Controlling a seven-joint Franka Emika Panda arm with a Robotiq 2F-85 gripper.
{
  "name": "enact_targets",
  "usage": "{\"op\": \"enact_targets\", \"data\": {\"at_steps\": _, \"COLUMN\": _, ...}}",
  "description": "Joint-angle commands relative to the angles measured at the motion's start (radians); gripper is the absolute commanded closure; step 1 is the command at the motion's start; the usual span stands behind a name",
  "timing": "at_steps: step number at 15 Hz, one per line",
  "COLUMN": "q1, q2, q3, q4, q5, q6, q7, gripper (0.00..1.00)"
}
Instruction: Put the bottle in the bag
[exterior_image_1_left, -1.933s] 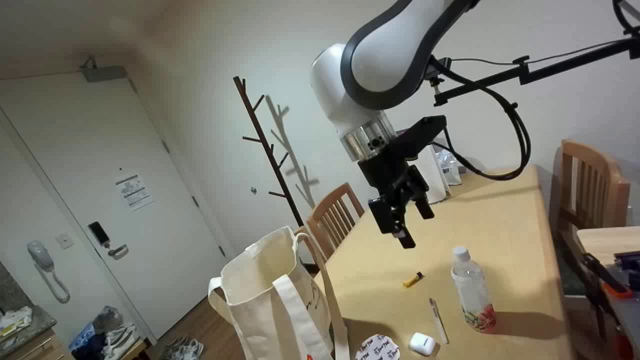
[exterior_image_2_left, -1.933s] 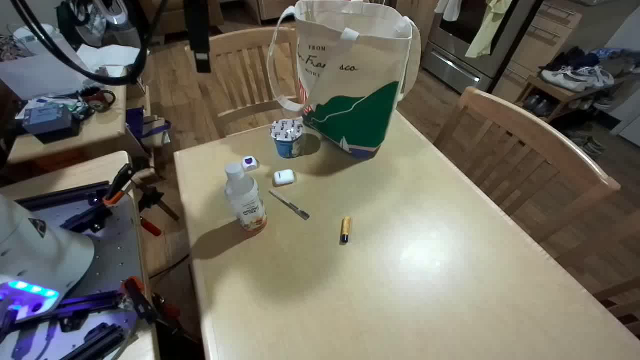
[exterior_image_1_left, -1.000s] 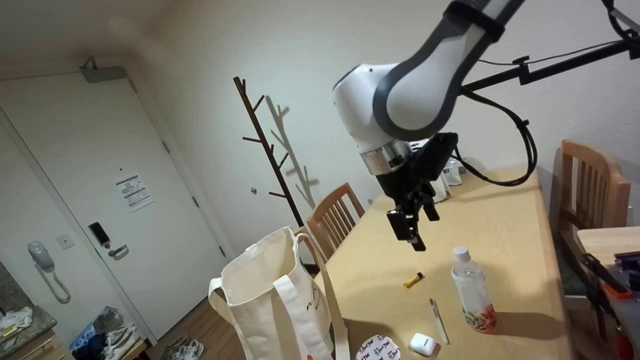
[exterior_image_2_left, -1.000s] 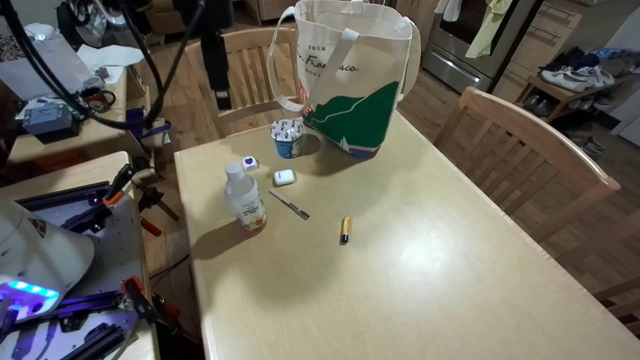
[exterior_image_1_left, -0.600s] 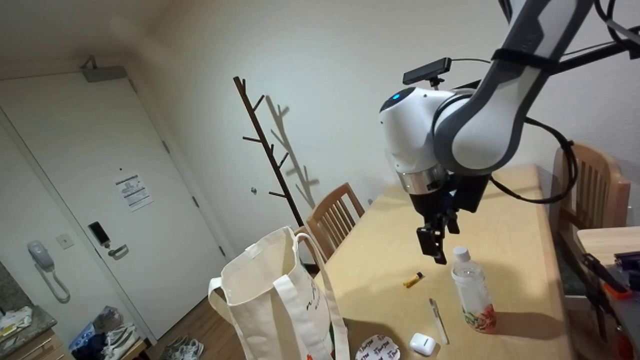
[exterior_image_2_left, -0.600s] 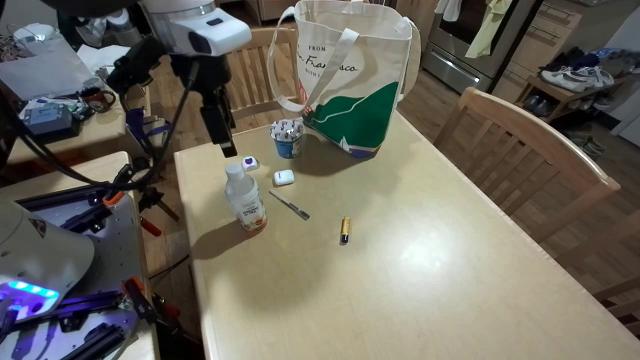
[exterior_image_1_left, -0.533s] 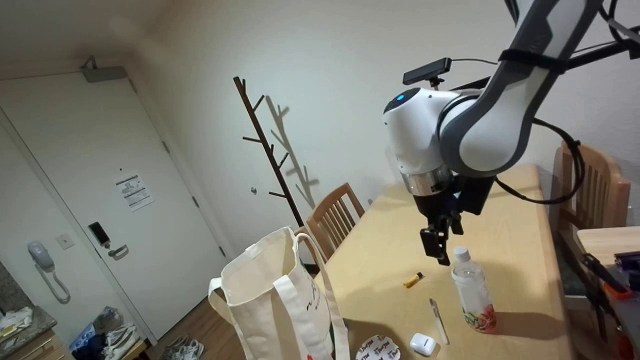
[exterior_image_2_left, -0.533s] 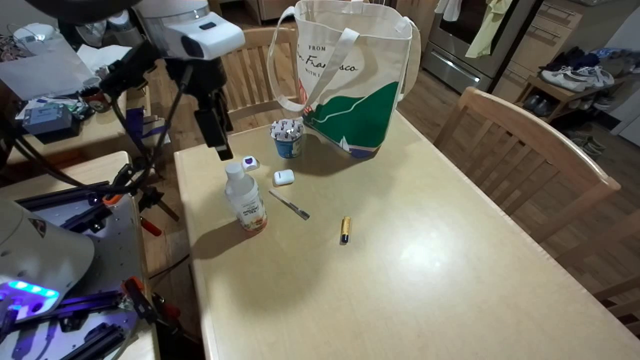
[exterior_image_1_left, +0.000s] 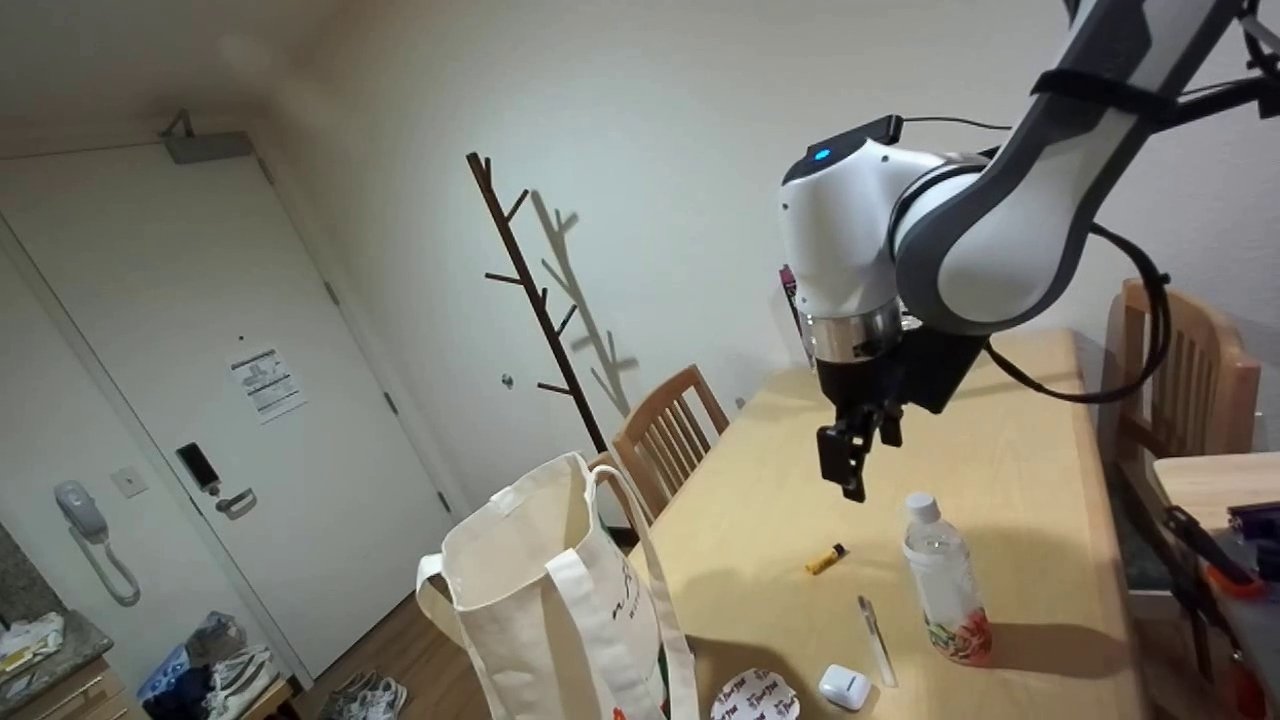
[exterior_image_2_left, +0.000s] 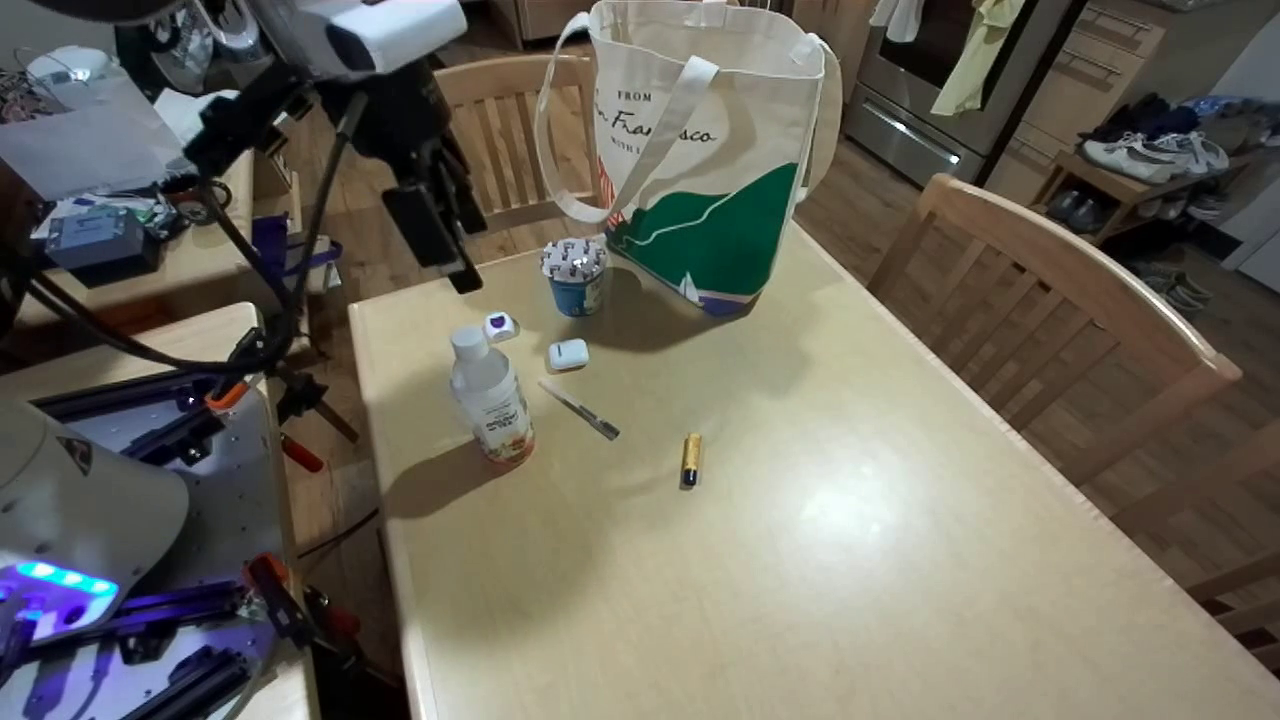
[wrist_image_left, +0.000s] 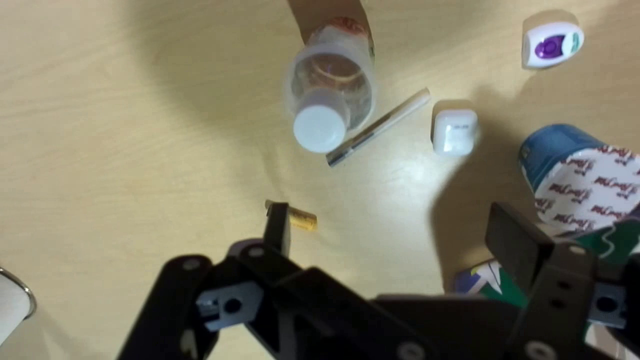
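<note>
Gripper (wrist_image_left: 390, 217) lowered, fingers (wrist_image_left: 515, 245) spread apart; bottle (exterior_image_2_left: 495, 405) upright on table (exterior_image_2_left: 800, 610), outside bag (exterior_image_2_left: 715, 170)

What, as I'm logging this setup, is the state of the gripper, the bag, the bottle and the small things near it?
Gripper: open, holding nothing.
Bottle: upright, capped.
Bag: standing, mouth open.
Blue cup: upright, lid on.
White case: closed.
Pen: lying flat.
Yellow stick: lying on its side.
White-and-purple container: cannot tell if open or shut.
</note>
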Motion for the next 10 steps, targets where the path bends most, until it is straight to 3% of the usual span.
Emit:
{"op": "enact_targets", "data": {"at_steps": 1, "q1": -0.04, "q2": 0.036, "q3": -0.046, "q4": 0.0, "q5": 0.038, "q6": 0.128, "q7": -0.049, "gripper": 0.0}}
{"op": "enact_targets", "data": {"at_steps": 3, "q1": -0.029, "q2": 0.063, "q3": -0.094, "q4": 0.0, "q5": 0.089, "q6": 0.173, "q7": -0.102, "gripper": 0.0}}
{"op": "enact_targets", "data": {"at_steps": 5, "q1": 0.021, "q2": 0.084, "q3": -0.16, "q4": 0.0, "q5": 0.216, "q6": 0.172, "q7": -0.189, "gripper": 0.0}}
{"op": "enact_targets", "data": {"at_steps": 8, "q1": 0.073, "q2": 0.091, "q3": -0.227, "q4": 0.0, "q5": 0.388, "q6": 0.106, "q7": -0.324, "gripper": 0.0}}
{"op": "enact_targets", "data": {"at_steps": 10, "q1": 0.073, "q2": 0.085, "q3": -0.232, "q4": -0.001, "q5": 0.429, "q6": 0.028, "q7": -0.353, "gripper": 0.0}}
